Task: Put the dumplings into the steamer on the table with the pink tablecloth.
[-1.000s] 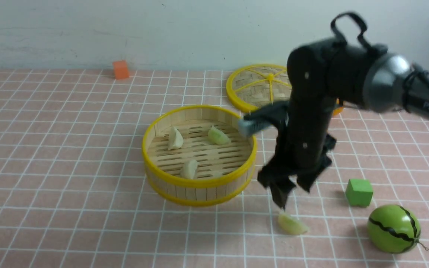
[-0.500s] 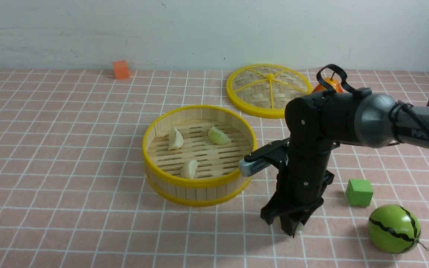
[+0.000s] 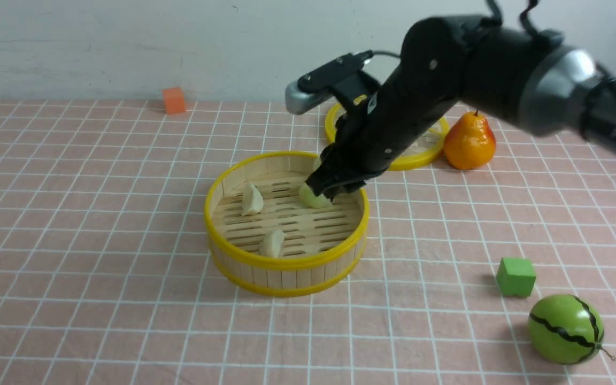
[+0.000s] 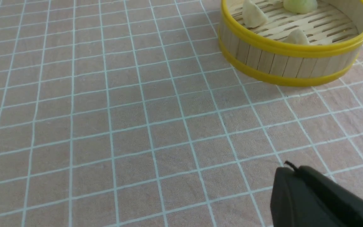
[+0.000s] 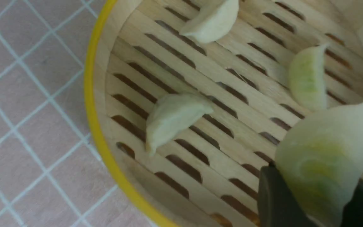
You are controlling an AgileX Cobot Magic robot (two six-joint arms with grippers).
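Note:
The steamer [image 3: 286,262] stands on the pink tablecloth [image 3: 99,214]. Two cream-white dumplings [image 3: 252,199] [image 3: 271,243] and a pale green one [image 3: 312,198] lie on its slatted floor. My right gripper [image 3: 332,188] hangs over the basket's far right part, shut on another pale green dumpling [image 5: 323,151] held between its fingers [image 5: 276,195]. The front view hides most of that dumpling behind the gripper. Below it lie the resting green dumpling [image 5: 307,78] and the white ones [image 5: 175,116] [image 5: 213,19]. My left gripper [image 4: 290,171] is shut and empty, high over the cloth, well short of the steamer [image 4: 295,63].
The woven yellow lid [image 3: 412,155] lies behind the steamer, partly hidden by my right arm, with an orange pear [image 3: 469,141] beside it. A green cube [image 3: 516,276] and a small watermelon [image 3: 566,329] sit at the front right. An orange cube [image 3: 173,100] rests by the back wall.
My right gripper came down on the pale green dumpling lying on the cloth, closed on it, then rose and swung left and back over the steamer. The left arm stayed still.

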